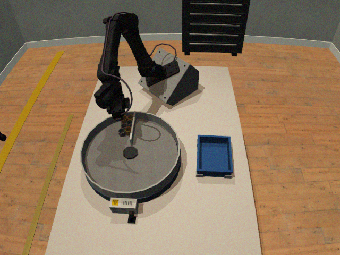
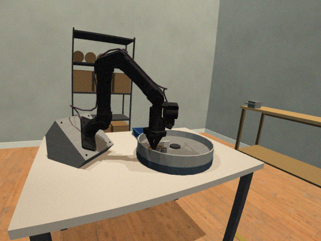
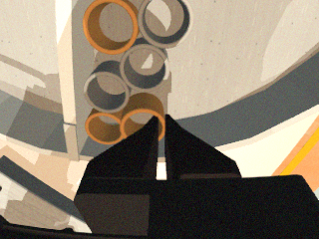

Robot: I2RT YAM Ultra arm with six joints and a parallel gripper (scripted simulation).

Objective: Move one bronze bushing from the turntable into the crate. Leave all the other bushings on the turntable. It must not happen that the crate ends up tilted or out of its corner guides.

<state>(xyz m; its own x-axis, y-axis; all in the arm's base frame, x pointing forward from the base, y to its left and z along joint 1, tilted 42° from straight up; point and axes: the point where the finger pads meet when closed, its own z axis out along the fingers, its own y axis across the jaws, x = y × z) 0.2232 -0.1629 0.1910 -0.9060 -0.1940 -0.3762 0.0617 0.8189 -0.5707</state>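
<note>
Several short bushings [image 1: 126, 125] stand packed together on the grey turntable [image 1: 168, 133] [image 2: 176, 158], against a white bar [image 1: 132, 127] [image 3: 67, 60] at its back left. In the wrist view three of them are bronze: one at the far end [image 3: 111, 24] and two [image 3: 103, 127] nearest the fingers. Three grey ones [image 3: 163, 19] [image 3: 144, 67] [image 3: 107, 90] sit between. My gripper [image 1: 120, 118] [image 2: 154, 147] [image 3: 161, 121] reaches down into the cluster. Its fingers are closed on the wall of the nearest bronze bushing [image 3: 136, 114]. The blue crate [image 1: 214, 137] [image 2: 136, 130] stands empty to the right of the turntable.
A dark hub [image 1: 130, 152] sits at the turntable's centre, and a control box [image 1: 123, 203] at its front. The arm's grey wedge base [image 1: 178, 82] is at the back of the table. A black drawer cabinet [image 1: 215, 24], a shelf rack [image 2: 103, 78] and a wooden bench [image 2: 285, 114] stand off the table.
</note>
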